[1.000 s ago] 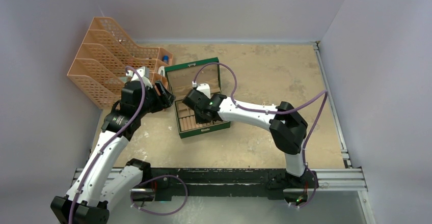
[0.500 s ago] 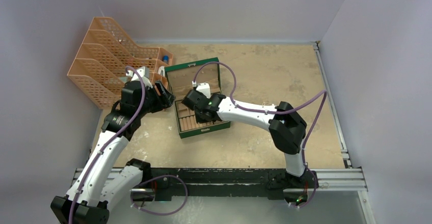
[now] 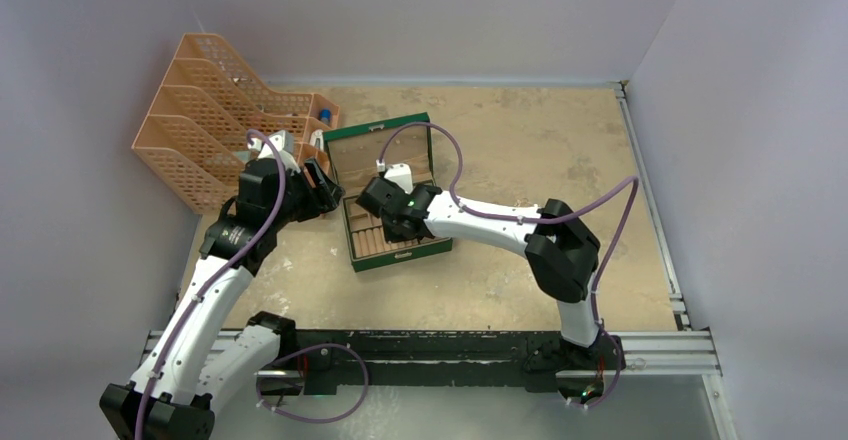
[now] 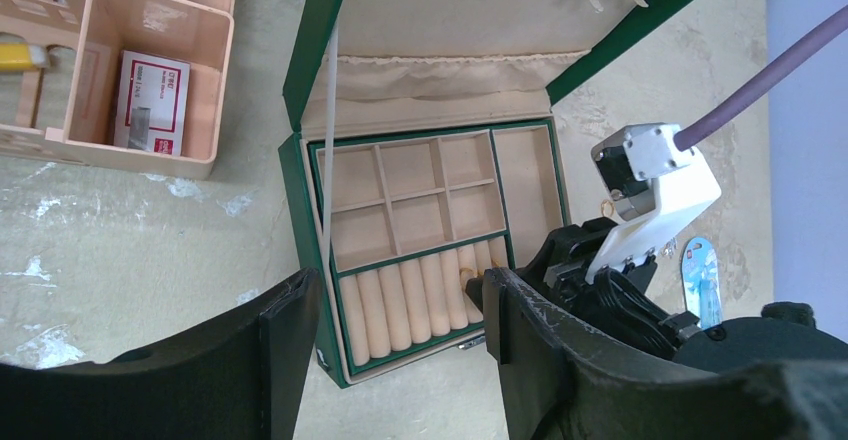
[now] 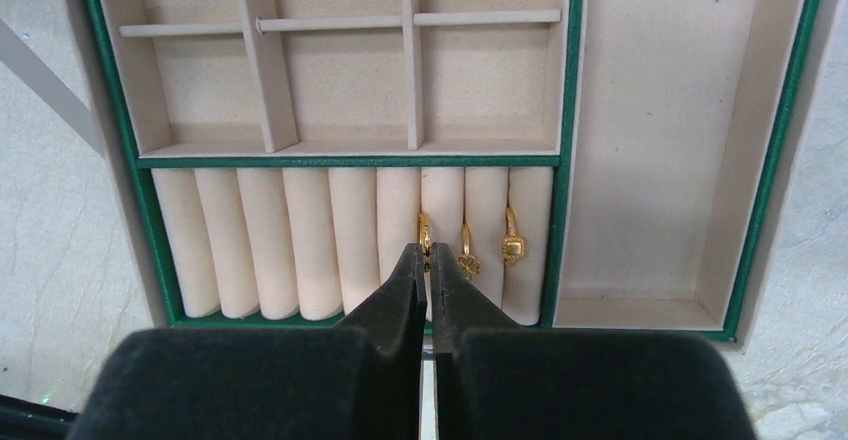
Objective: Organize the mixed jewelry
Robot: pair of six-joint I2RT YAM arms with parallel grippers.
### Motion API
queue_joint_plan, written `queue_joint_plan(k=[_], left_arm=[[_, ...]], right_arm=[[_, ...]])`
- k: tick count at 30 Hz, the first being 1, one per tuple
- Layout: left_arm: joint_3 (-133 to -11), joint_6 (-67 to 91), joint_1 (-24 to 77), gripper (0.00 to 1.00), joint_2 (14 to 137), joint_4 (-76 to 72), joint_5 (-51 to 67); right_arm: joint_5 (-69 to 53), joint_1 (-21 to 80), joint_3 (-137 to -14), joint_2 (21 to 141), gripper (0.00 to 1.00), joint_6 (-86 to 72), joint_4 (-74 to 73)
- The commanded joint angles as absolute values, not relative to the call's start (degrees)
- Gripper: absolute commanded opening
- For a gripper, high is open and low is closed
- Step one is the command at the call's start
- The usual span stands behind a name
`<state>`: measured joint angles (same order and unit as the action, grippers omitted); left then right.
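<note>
Nothing visibly moved. Right gripper (image 5: 429,252), fingers together, noses a gold ring (image 5: 424,228) at lower centre, apparently seating it between ring rolls (image 5: 305,240). Left gripper (image 4: 400,295) hovers, fingers apart, empty.

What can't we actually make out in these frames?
- Right wrist view: leftmost ring sits partly behind the right claw; grip unclear.
- Top view: rings too small, and the right arm covers that part of the box.
- Left wrist view: blue packet half hidden by the right arm.

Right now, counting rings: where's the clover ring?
Right wrist view: clover ring sits between two gold rings in the padded rolls, right of the jaws.
</note>
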<state>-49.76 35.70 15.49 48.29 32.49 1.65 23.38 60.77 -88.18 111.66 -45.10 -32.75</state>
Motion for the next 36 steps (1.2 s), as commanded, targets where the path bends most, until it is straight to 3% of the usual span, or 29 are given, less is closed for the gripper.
queue_joint_plan(k=[1, 21, 32, 36], left_arm=[[-49.66, 34.37, 15.18, 0.60, 48.33, 31.55, 1.50], [-49.75, 34.31, 15.12, 0.60, 48.43, 31.73, 1.43], [-49.86, 34.66, 15.12, 0.60, 48.45, 31.82, 1.56], [-49.92, 34.81, 15.12, 0.61, 48.41, 31.82, 1.84]], right_arm=[[23.94, 60.91, -90.35, 112.91, 0.00, -44.36, -32.99], [23.05, 60.91, -89.75, 114.45, 0.00, -44.56, -32.05], [26.39, 60.86, -90.54, 106.97, 0.25, -47.69, -31.38], [29.34, 60.82, -89.20, 104.11, 0.30, -49.93, -30.51]])
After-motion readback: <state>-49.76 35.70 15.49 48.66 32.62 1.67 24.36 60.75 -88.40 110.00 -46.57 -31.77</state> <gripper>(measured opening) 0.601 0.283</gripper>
